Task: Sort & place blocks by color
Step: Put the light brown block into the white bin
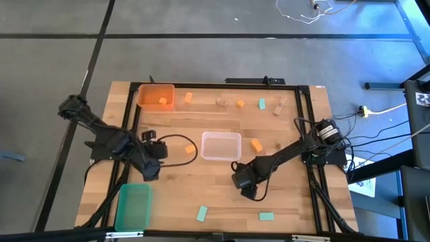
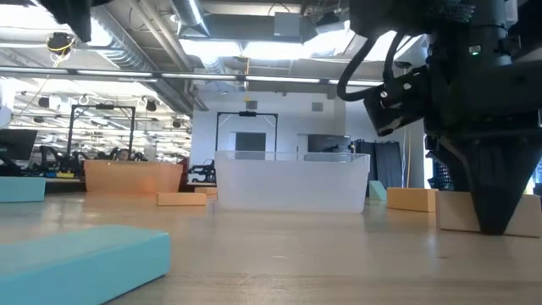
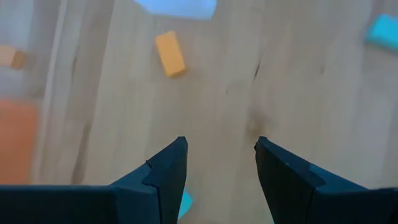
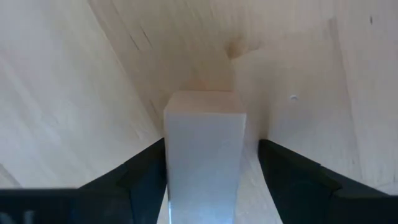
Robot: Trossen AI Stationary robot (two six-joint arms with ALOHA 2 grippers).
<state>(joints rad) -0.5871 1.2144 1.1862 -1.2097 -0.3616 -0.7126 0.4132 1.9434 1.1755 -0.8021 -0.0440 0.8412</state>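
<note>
Right gripper (image 4: pixel 211 171) down at the tabletop (image 1: pixel 295 195), at 5 o'clock from the clear bin (image 1: pixel 221 146) — fingers spread around a tan block (image 4: pixel 204 149), a gap on one side. Left gripper (image 3: pixel 217 165) open, empty — near the green bin (image 1: pixel 133 205).

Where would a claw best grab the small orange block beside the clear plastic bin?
Across its two long sides at mid-length, coming straight down: the small orange block lies flat and askew beside the clear plastic bin, bare wood around it.

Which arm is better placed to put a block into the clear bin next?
Right. The right gripper has a plain tan wooden block between its fingers, near the clear plastic bin. The left gripper is open, empty.
</note>
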